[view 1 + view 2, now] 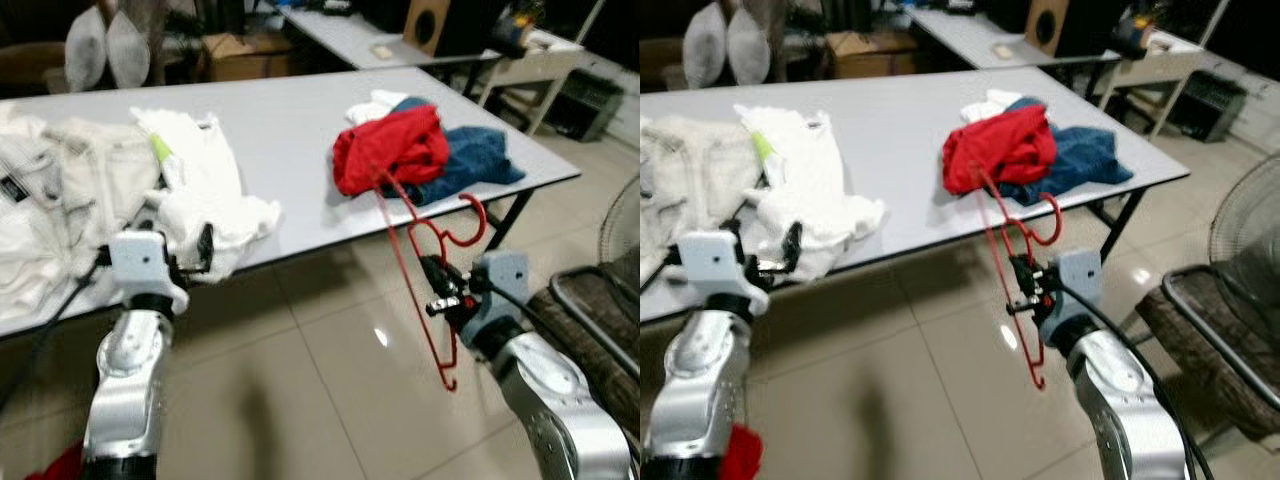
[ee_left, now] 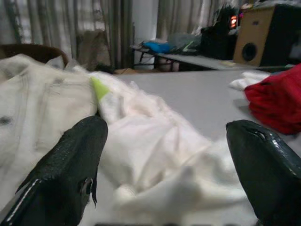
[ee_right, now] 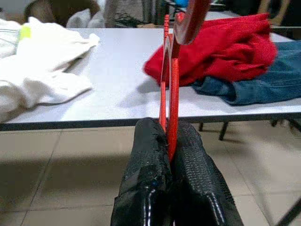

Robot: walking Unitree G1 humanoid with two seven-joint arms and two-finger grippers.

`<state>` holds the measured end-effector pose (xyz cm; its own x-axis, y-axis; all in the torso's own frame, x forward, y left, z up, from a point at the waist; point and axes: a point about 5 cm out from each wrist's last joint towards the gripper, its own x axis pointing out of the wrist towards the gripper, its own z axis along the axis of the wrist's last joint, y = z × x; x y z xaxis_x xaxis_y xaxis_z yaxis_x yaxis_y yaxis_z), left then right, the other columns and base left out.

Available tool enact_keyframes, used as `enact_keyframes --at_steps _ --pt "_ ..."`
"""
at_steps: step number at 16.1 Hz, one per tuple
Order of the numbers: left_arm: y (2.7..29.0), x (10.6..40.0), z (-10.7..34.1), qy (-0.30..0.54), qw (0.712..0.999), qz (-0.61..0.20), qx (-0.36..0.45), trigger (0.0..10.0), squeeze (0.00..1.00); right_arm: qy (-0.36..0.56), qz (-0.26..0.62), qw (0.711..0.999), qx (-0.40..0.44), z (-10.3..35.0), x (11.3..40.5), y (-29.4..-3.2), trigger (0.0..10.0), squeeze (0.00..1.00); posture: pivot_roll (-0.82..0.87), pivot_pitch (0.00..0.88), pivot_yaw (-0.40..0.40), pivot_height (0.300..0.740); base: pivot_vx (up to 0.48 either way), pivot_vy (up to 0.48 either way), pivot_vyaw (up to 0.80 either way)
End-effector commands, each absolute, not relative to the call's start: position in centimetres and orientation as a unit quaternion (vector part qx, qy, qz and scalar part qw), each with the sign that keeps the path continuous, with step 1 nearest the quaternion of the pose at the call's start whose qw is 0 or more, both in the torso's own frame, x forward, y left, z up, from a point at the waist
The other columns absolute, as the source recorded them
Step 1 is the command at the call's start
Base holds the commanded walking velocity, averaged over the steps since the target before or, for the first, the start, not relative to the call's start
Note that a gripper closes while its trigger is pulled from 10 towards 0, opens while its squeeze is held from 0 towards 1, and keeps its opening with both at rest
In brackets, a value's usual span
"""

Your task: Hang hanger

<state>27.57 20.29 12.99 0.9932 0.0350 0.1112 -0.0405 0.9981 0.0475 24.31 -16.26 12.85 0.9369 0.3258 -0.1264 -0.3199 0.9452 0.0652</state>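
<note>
One thin red plastic hanger [image 1: 425, 262] sits clamped in the right pincer [image 1: 447, 292], hook near crumpled red cloth [image 1: 391, 148] on the smooth grey tabletop [image 1: 290, 130]. Left pincer [image 2: 164, 165] gapes before rumpled white fabric [image 1: 205, 190].

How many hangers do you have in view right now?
1. The red hanger is clamped in the right gripper, held in front of the table's near edge beside the red garment. Others could be hidden under the clothes.
</note>
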Motion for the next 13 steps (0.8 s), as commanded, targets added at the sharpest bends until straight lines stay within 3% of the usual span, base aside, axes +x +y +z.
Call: enact_keyframes --at_steps 1,8,13 --pt "19.3 27.7 13.1 -0.058 0.998 0.004 0.022 10.0 1.00 0.071 0.149 0.986 0.019 12.8 24.2 -17.1 10.0 0.00 -0.17 0.000 -0.040 0.740 0.292 0.000 0.00" --pt "19.3 27.7 13.1 -0.059 0.998 0.007 0.024 10.0 1.00 0.071 0.152 0.986 0.018 12.8 24.2 -17.1 10.0 0.00 -0.17 0.000 -0.040 0.740 0.292 0.000 0.00" --pt "19.1 29.1 13.2 -0.036 0.997 -0.047 0.051 10.0 1.00 0.063 0.174 0.983 -0.015 12.7 24.5 -16.9 10.0 0.00 -0.18 0.000 -0.008 0.740 0.183 0.000 0.00"
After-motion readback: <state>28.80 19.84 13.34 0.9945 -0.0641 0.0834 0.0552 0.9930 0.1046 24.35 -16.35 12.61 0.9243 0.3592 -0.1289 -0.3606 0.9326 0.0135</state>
